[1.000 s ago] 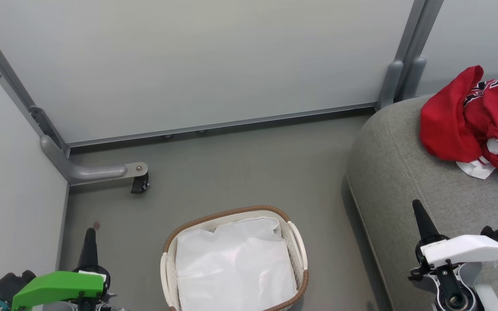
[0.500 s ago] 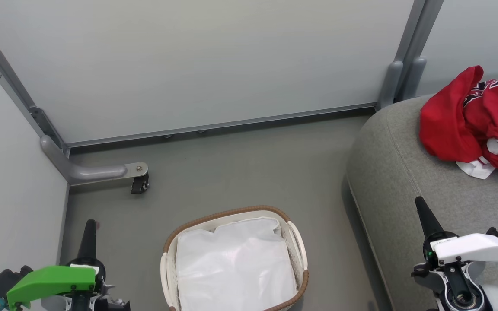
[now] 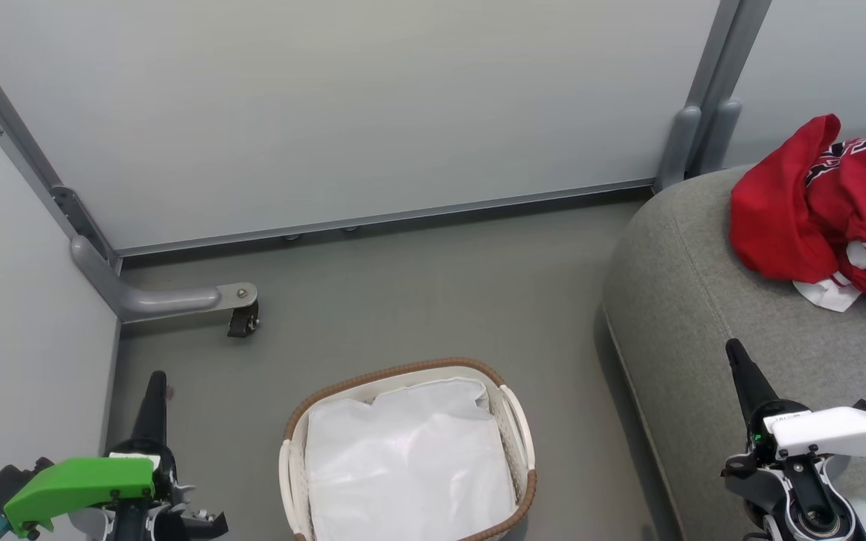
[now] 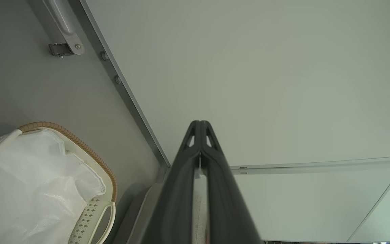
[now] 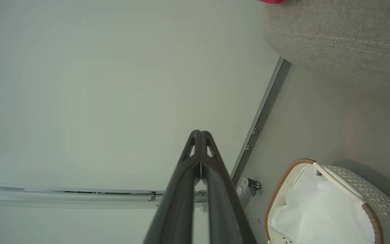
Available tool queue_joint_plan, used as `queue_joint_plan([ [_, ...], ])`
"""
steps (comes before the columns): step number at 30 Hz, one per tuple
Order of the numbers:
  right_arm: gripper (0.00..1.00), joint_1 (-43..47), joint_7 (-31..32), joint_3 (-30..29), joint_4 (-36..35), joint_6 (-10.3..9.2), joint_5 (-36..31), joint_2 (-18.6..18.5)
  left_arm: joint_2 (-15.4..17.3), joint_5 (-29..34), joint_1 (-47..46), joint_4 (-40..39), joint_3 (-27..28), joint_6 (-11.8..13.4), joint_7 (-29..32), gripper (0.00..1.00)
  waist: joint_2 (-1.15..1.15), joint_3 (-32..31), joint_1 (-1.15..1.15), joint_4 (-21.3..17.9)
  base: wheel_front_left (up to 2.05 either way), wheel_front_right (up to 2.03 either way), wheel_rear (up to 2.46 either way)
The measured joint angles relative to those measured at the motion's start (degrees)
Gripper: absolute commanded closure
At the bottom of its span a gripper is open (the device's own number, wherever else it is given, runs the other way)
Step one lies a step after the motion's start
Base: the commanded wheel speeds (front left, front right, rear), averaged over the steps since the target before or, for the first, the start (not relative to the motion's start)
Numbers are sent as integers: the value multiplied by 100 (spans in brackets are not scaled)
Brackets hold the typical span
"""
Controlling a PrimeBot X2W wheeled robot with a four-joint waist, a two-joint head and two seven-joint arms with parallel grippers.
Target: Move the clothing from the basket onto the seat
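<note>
At upper right of the head view, the bright red, white-striped sports clothing [image 3: 816, 218] lies crumpled on the large grey fabric-upholstered seat [image 3: 704, 315], with a dark emblem showing on top. Lower centre: the small white perforated plastic basket [image 3: 403, 367] with a brown woven rim stands on the grey floor [image 3: 403, 300] near the seat, holding a white fabric liner [image 3: 403, 458]. Lower left: left hand [image 3: 155, 383], clenched, grasping nothing, over the floor. Lower right: right hand [image 3: 737, 357], likewise clenched and empty, over the seat's near part, well apart from the clothing.
</note>
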Motion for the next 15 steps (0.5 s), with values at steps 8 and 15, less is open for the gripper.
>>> queue_joint_plan([
  [8,100,21,99,-45,-82,-2,388,-2,3,-371,-60,-66,13,-1,105,100,0,-2,0,0,0,0,0],
  [15,100,40,174,-80,-137,-2,677,-4,7,-651,-69,-102,25,-18,171,100,0,-3,0,0,0,0,0],
])
